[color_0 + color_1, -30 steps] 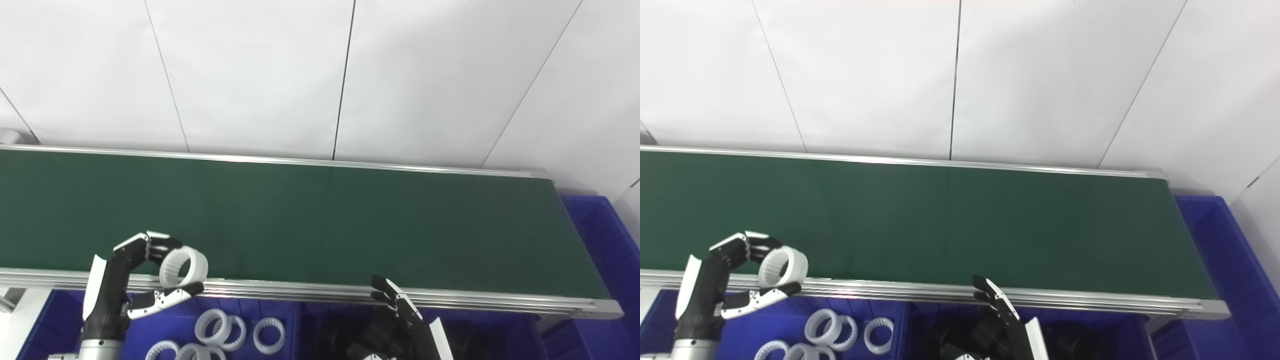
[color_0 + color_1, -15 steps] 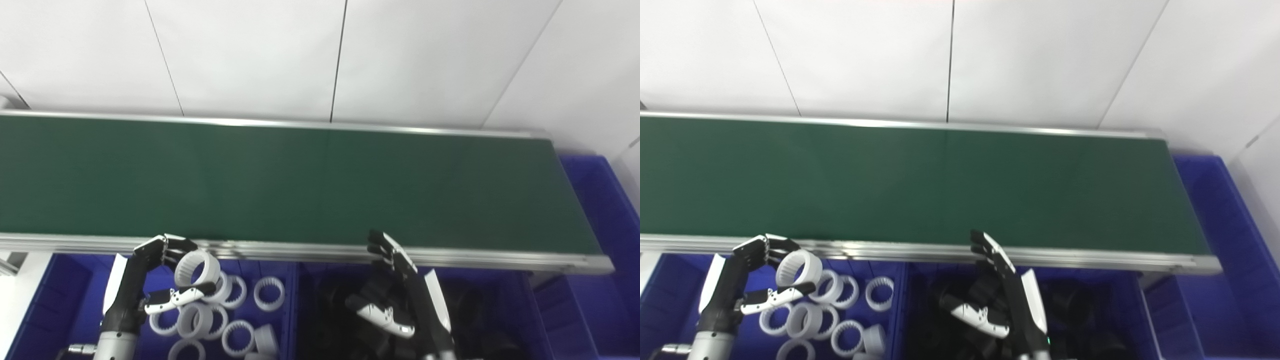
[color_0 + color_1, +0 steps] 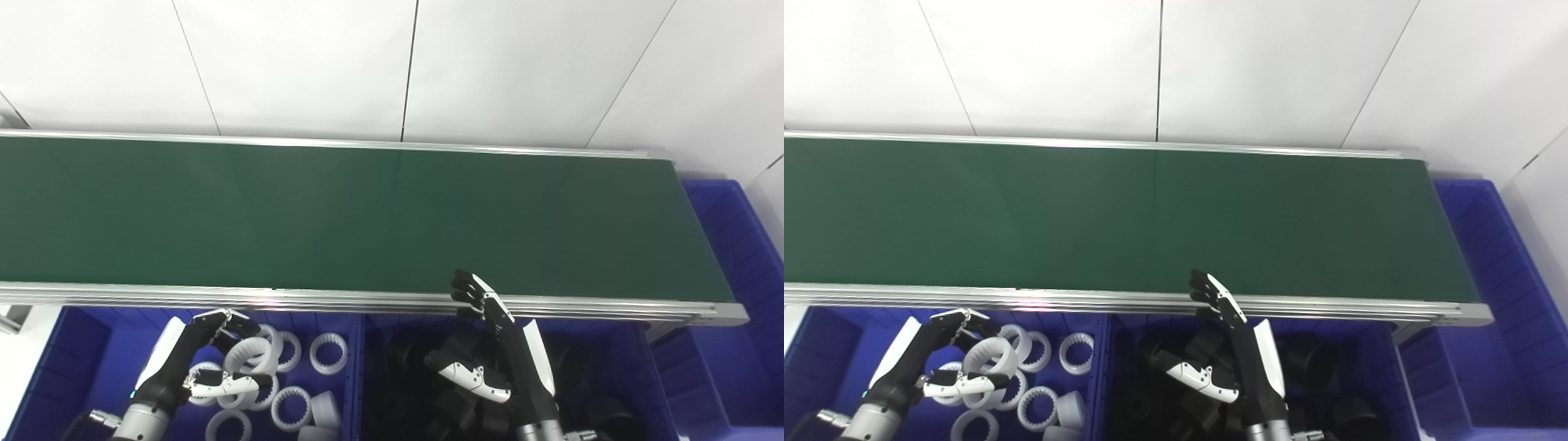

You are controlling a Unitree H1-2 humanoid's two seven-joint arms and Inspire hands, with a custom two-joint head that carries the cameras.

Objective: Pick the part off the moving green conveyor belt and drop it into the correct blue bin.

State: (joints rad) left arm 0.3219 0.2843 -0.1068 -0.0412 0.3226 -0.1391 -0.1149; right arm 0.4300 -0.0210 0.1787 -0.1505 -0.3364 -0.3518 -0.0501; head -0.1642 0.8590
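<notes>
We judge the white toothed plastic ring light, stiff, slick; left hand pinches its rim over the blue bin, right hand splayed, holding nothing.

We lose the black parts in their dark bin; the conveyor belt runs off the picture's left edge
</notes>
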